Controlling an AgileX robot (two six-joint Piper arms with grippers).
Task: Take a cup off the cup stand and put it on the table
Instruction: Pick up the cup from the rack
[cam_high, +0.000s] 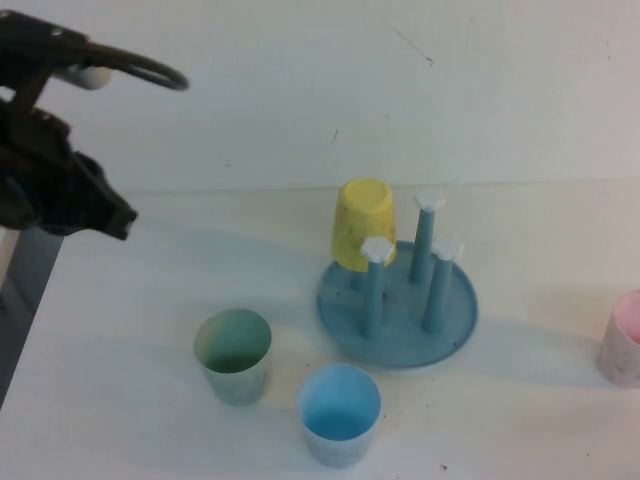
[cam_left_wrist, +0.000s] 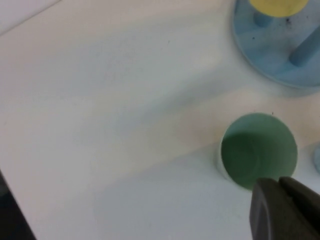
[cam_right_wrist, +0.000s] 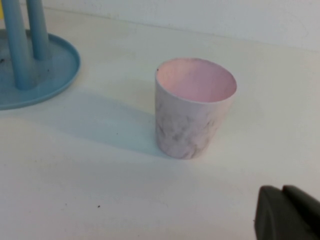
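The yellow cup (cam_high: 363, 222) hangs upside down on the back-left peg of the blue cup stand (cam_high: 455, 330) in the middle of the white table (cam_high: 140, 300). Three pegs with white flower caps stand bare. My left gripper (cam_high: 118, 215) hovers high over the table's left side, well apart from the stand. In the left wrist view the left gripper (cam_left_wrist: 279, 182) is shut and empty above the green cup (cam_left_wrist: 259, 150), with the stand (cam_left_wrist: 250, 40) and the yellow cup (cam_left_wrist: 277, 6) at the frame's edge. My right gripper (cam_right_wrist: 282, 191) is shut and empty, low over the table.
A green cup (cam_high: 233, 355) and a light blue cup (cam_high: 340, 412) stand upright in front of the stand. A pink cup (cam_high: 625, 340) stands at the right edge; it also shows in the right wrist view (cam_right_wrist: 195, 107), beside the stand's rim (cam_right_wrist: 60, 75).
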